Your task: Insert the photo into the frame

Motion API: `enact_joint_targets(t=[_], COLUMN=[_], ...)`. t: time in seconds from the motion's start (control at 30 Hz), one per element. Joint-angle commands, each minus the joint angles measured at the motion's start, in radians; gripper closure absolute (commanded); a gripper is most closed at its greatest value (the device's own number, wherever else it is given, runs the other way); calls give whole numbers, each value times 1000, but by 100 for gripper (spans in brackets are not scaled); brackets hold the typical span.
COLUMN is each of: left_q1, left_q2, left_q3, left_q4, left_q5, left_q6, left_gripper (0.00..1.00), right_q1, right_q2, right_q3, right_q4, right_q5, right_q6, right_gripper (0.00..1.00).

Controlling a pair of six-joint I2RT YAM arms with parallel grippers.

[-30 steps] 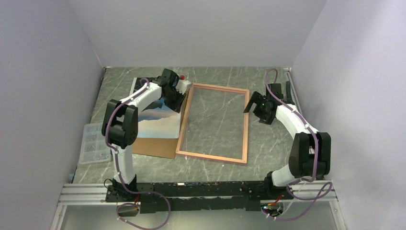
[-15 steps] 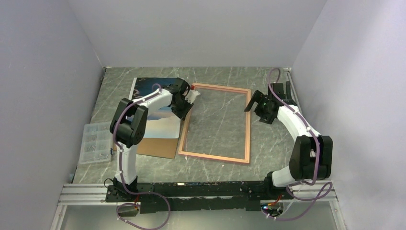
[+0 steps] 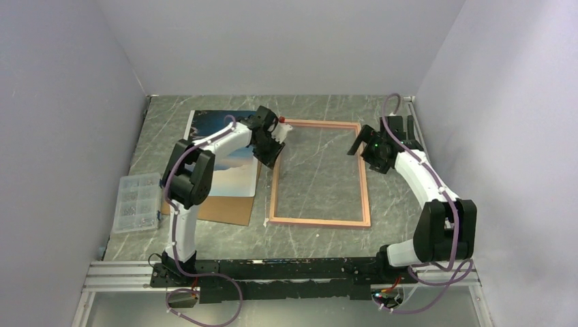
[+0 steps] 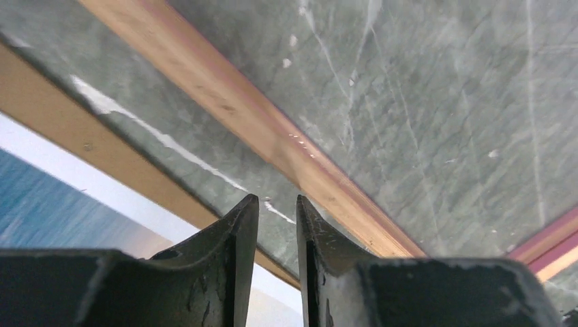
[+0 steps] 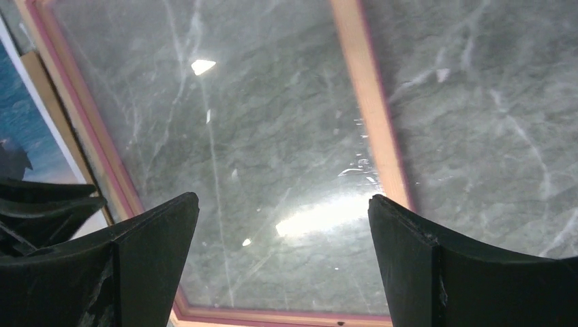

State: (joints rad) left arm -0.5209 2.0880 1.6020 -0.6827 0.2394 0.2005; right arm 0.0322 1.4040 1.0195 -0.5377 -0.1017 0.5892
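Observation:
The frame (image 3: 320, 222), a narrow pink-and-wood border round a clear pane, lies flat mid-table. The photo (image 3: 225, 163) of blue sea and pale sky lies to its left on a brown backing board (image 3: 221, 208), partly hidden by my left arm. My left gripper (image 3: 276, 139) is low at the frame's left bar (image 4: 238, 109), jaws a narrow slit apart with nothing between them (image 4: 276, 199); the photo's edge (image 4: 41, 211) shows beside it. My right gripper (image 3: 358, 145) hovers wide open and empty over the pane (image 5: 283, 199) near the right bar (image 5: 371, 102).
A clear plastic parts box (image 3: 136, 201) sits at the table's left edge. Grey walls close in the left, back and right sides. The backing board juts out below the photo, close to the frame's lower left corner.
The frame has slid to the right and turned squarer to the table, away from the photo. My left gripper travelled right with its left bar. My right gripper rose slightly.

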Motion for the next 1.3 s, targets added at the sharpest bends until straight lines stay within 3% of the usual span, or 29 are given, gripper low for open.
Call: enact_joint_targets(t=[0.0, 0.07, 0.2, 0.3, 0.4, 0.5, 0.73, 0.87, 1.27], left_q1=[117, 201, 385, 507, 644, 718, 734, 734, 733], left_q2=[-83, -114, -192, -206, -178, -113, -22, 30, 46], left_q3=[100, 141, 154, 172, 184, 192, 116, 116, 5], left_q4=[-73, -115, -120, -139, -143, -144, -36, -24, 42], left_q5=[102, 114, 69, 35, 16, -6, -139, -232, -236], left_q6=[-37, -23, 19, 73, 103, 128, 152, 159, 164], left_gripper=[64, 58, 27, 19, 21, 32, 46, 49, 52], right_q1=[144, 230, 398, 513, 609, 677, 724, 725, 753], right_q2=[8, 54, 193, 331, 497, 649, 852, 897, 841], right_q3=[107, 158, 292, 450, 652, 846, 1043, 1048, 818], right_q4=[-8, 1, 24, 37, -5, -61, -87, -81, 1], right_q5=[87, 99, 144, 146, 142, 142, 106, 47, -90], right_q6=[54, 85, 132, 144, 147, 148, 201, 221, 266], right_gripper=[1, 1, 1, 1, 1, 2, 2, 3, 10])
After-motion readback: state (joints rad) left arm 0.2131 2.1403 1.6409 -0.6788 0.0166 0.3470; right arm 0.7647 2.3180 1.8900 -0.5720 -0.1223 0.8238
